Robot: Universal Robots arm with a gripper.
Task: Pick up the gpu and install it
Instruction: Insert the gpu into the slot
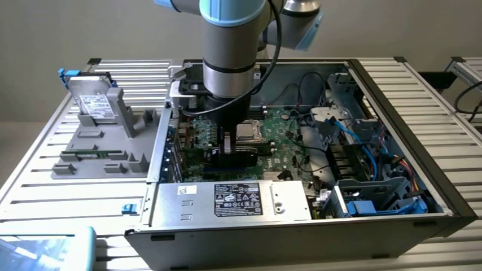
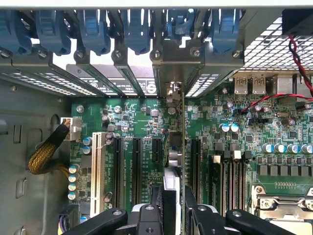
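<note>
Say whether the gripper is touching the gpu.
Touching: in the wrist view the gripper fingers clamp the edge-on gpu from both sides.

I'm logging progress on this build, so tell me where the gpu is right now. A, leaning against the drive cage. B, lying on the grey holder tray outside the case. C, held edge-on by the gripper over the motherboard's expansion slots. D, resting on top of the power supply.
C: the wrist view shows the gpu edge-on between the gripper's fingers, standing over the motherboard slots.
</note>
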